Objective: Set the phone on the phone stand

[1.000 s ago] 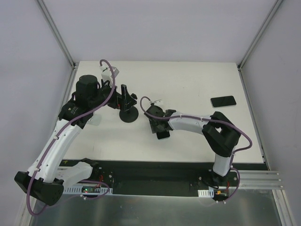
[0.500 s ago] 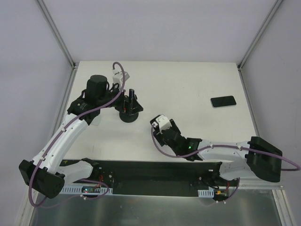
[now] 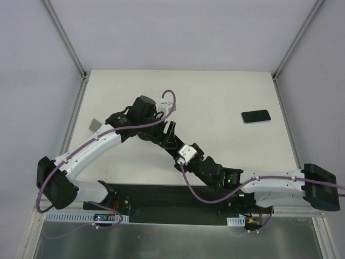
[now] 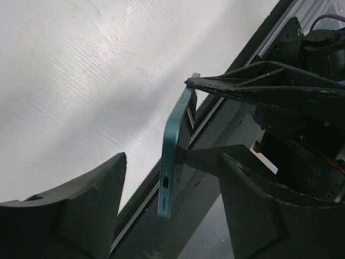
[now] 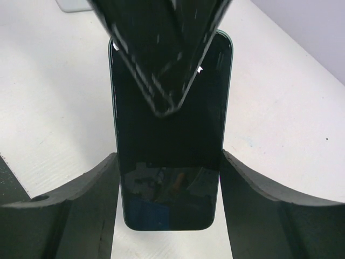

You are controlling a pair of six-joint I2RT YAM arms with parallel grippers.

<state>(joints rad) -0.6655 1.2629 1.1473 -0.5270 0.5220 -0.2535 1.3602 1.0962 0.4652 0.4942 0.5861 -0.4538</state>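
My right gripper is shut on the phone; both fingers press its long edges and the glossy dark screen faces the wrist camera. In the left wrist view the phone shows edge-on, its rim teal. It stands between the fingers of my left gripper, which is open with a gap on each side. One right finger crosses in front of the phone's upper half. From above, the left gripper meets the right gripper near the table's front centre. The phone stand is hidden.
A second black phone lies flat at the right of the white table. A small grey piece sits near the left edge. The right arm reaches along the black front rail.
The left arm swung from the back left to the front centre and its jaws narrowed. The right arm rose along the front, keeping the phone.
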